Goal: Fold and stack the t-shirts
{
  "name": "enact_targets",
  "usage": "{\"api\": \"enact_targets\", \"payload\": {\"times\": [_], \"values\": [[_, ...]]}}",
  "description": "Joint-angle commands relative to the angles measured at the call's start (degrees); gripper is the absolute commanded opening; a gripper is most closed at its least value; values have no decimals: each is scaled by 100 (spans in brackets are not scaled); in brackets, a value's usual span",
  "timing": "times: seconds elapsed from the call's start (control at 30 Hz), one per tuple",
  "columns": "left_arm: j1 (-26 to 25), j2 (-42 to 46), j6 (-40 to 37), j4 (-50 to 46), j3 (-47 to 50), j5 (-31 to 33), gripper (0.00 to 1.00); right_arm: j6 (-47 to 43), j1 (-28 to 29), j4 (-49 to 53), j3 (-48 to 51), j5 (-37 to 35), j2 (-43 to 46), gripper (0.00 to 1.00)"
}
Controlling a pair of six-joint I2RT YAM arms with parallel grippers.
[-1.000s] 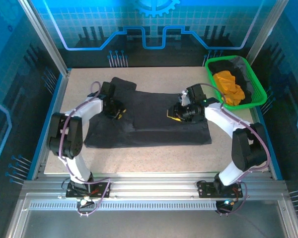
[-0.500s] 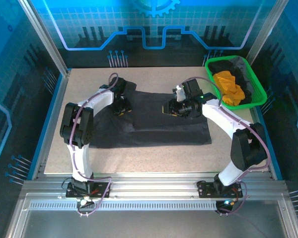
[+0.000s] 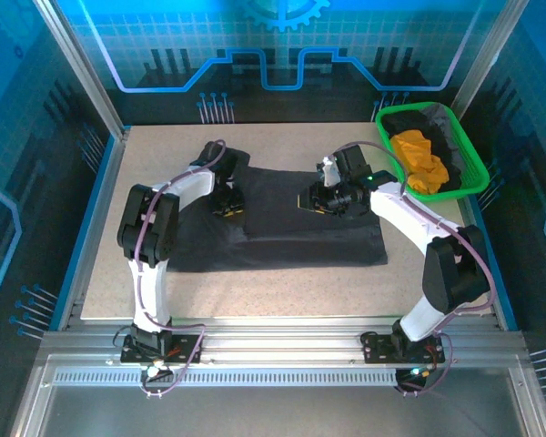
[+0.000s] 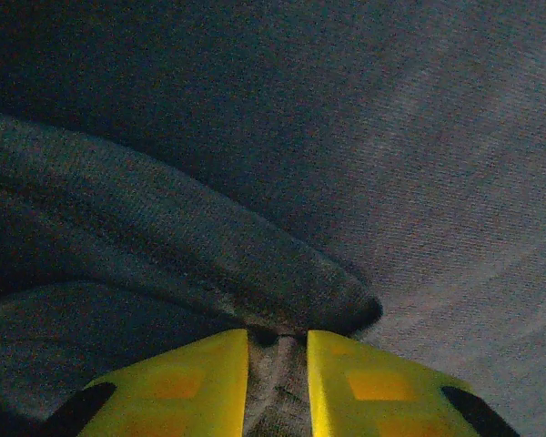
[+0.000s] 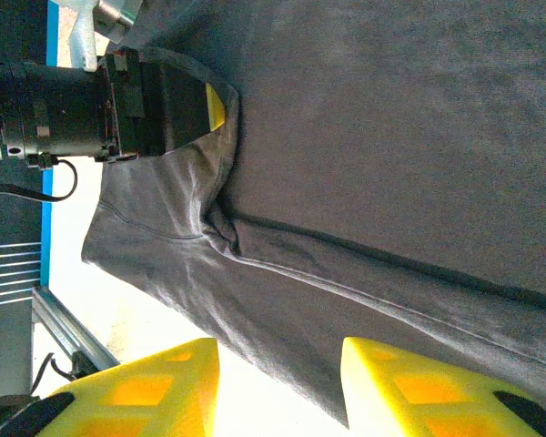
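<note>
Left wrist close-up — left pincer closes on a charcoal t-shirt fold.

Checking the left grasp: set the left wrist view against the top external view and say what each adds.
Left wrist: the left gripper closing on a raised fold of the charcoal t-shirt. Top external: that shirt spread on the table, the right gripper over it, the green basket with an orange t-shirt and a dark t-shirt. Both: left gripper on charcoal fabric.

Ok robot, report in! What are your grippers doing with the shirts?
Left gripper closing on black t-shirt fold. Right gripper open above it. Orange t-shirt in basket. Nothing blocking.
</note>
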State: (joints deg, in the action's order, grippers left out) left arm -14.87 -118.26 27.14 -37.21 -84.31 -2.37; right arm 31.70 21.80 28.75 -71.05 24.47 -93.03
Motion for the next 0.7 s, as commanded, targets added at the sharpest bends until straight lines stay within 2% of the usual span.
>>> {"api": "enact_targets", "payload": {"times": [0.0, 0.2, 0.67], "values": [[-94, -66, -114, -85, -26, -44, 19, 55, 3, 78, 90, 137, 22, 42], [-156, 106, -126, -41, -5, 79, 1, 72, -6, 53, 109, 141, 13, 42], [-292, 591, 60, 76, -175, 299, 0, 108, -12, -8, 204, 170, 35, 42]]}}
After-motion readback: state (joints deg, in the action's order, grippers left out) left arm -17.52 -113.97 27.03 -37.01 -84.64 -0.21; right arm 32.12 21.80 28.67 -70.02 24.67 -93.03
